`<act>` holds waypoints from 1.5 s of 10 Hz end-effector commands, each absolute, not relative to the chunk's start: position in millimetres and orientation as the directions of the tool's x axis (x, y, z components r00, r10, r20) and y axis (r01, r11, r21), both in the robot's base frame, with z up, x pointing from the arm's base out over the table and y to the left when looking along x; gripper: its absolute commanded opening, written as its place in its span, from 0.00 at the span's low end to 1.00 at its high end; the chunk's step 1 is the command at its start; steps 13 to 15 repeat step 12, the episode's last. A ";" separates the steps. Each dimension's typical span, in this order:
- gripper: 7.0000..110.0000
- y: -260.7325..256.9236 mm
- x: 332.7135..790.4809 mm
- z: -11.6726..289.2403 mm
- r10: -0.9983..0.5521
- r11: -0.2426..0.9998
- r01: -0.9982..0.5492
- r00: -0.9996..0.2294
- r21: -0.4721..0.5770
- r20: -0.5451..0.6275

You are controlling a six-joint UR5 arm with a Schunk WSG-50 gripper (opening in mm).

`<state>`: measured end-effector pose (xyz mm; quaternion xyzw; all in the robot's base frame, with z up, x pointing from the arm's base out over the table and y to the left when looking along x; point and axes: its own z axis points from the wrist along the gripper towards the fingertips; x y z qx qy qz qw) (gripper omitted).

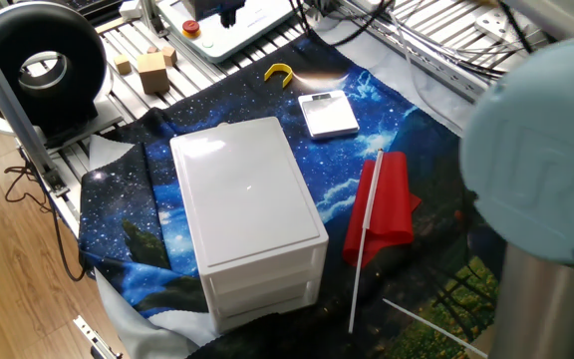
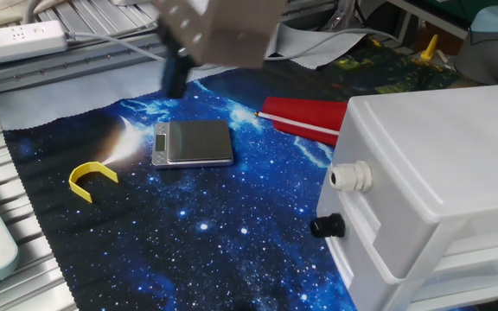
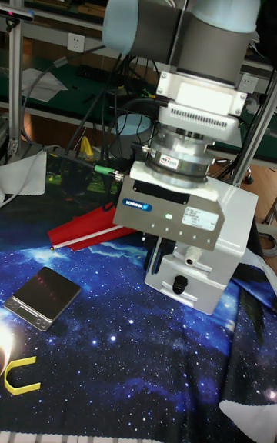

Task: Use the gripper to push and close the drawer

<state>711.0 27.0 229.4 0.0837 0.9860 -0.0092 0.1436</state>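
The white cabinet (image 1: 247, 194) stands mid-table on the starry cloth, and its drawer (image 1: 264, 271) faces the far edge. The drawer front looks about level with the cabinet front. In the other fixed view the cabinet (image 2: 439, 164) fills the right side. My gripper (image 2: 175, 86) hangs high over the far end of the cloth, well away from the cabinet and touching nothing. Its black fingertips seem pressed together with nothing between them. In one fixed view only the tips of the gripper (image 1: 229, 14) show at the top edge. The tall fixed view has the gripper (image 3: 157, 262) in front of the cabinet (image 3: 219, 285).
A small flat scale (image 2: 193, 142) and a yellow hook (image 2: 89, 180) lie on the cloth below the gripper. A red flag on a white stick (image 1: 377, 204) lies beside the cabinet. The big pale-blue arm joint (image 1: 551, 175) looms at the right. Wooden blocks (image 1: 152, 70) sit on the back rails.
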 end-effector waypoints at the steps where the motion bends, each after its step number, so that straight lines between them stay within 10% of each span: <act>1: 0.00 40.3 689.8 234.3 0.229 0.972 0.207 -0.941 0.114 -0.248; 15: 0.00 29.6 670.7 230.2 0.164 0.986 0.155 -0.961 0.059 -0.224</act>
